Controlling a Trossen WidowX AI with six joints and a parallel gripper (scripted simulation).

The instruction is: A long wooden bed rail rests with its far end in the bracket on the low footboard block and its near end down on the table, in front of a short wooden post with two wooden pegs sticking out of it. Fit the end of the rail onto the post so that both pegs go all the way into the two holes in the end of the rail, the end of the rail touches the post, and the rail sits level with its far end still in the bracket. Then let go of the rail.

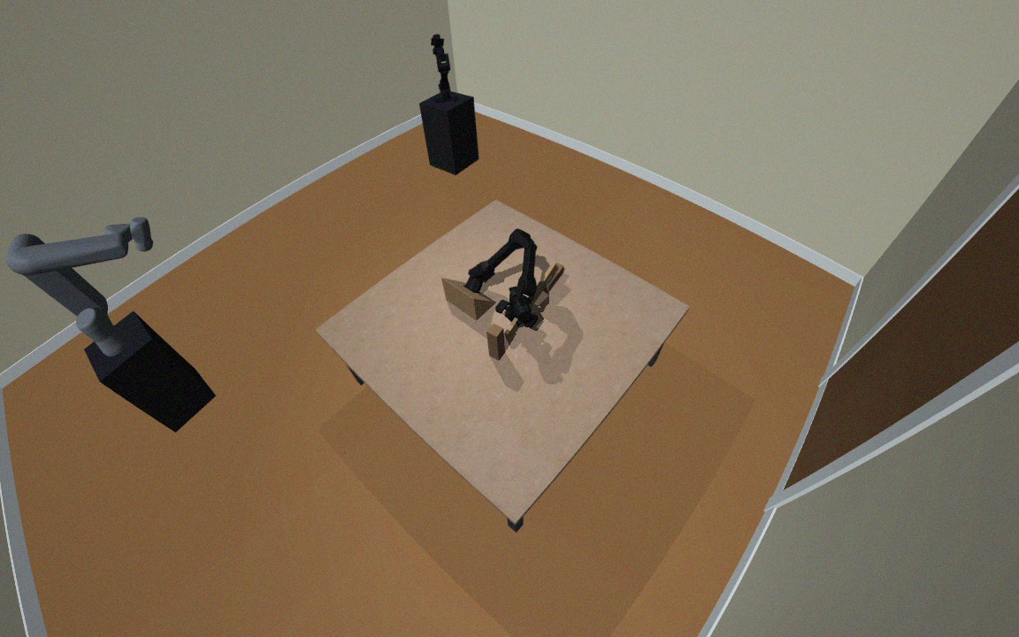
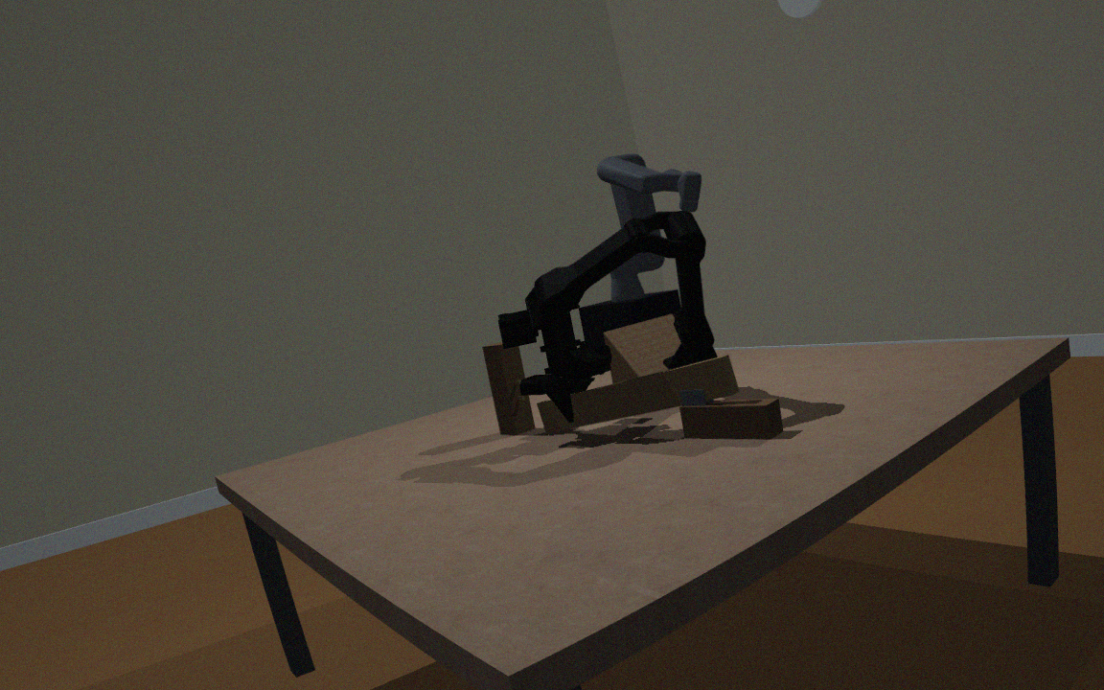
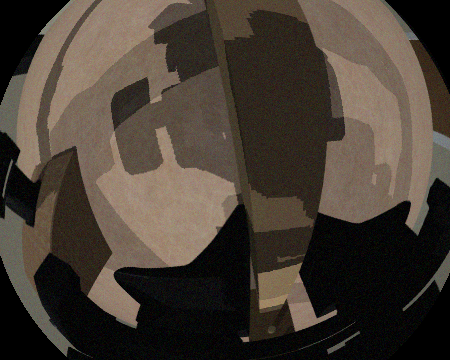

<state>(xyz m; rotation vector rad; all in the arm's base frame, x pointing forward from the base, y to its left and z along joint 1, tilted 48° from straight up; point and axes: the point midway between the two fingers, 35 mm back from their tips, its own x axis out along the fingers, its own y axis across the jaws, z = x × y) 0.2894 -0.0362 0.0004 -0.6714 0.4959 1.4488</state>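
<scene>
The rail slopes, its near end low at the table. My gripper is shut on the rail close to that end, one finger on each side. The upright post stands just beyond the near end, with a small gap in the exterior view. One peg shows in the wrist view; the holes are hidden. The footboard block and grey bracket lie in front of the rail's raised far part in the exterior view; I cannot tell how the far end sits.
A wedge-shaped wooden block stands beside my arm's base on the table. A grey arm and a black arm stand on pedestals away from the table.
</scene>
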